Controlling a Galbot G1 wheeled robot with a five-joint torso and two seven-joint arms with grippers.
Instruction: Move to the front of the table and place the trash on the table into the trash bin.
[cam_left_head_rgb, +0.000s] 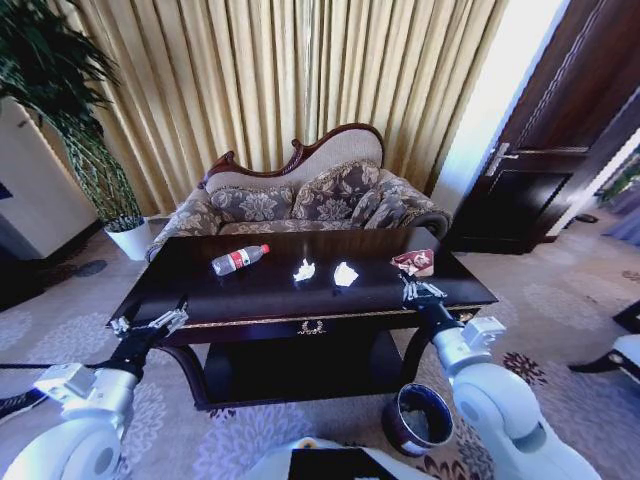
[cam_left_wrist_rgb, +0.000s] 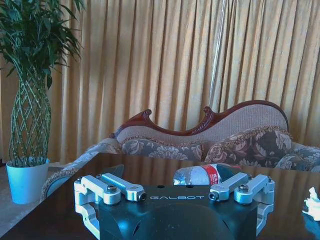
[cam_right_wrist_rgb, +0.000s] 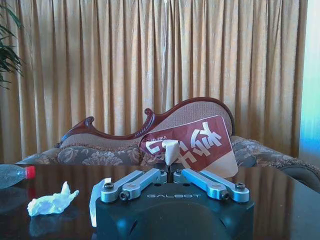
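The dark brown table (cam_left_head_rgb: 250, 297) stands right in front of me. On its top lie a clear bottle (cam_left_head_rgb: 240, 259) with a red label and cap and two crumpled white paper wads (cam_left_head_rgb: 304, 270) (cam_left_head_rgb: 345, 274). My left gripper (cam_left_head_rgb: 148, 320) is open at the table's front left corner, and the bottle (cam_left_wrist_rgb: 200, 175) lies beyond it (cam_left_wrist_rgb: 174, 192). At the front right edge my right gripper (cam_left_head_rgb: 420, 290) is shut, holding a red snack packet above the table. One wad (cam_right_wrist_rgb: 52, 202) lies off to the side. The dark round trash bin (cam_left_head_rgb: 418, 418) stands on the carpet beside my right arm.
A floral sofa (cam_left_head_rgb: 310, 195) with a carved wooden frame stands close behind the table, before gold curtains. A tall plant in a white pot (cam_left_head_rgb: 130, 238) is at the far left. A dark door (cam_left_head_rgb: 540, 180) is at the right. Patterned carpet surrounds the table.
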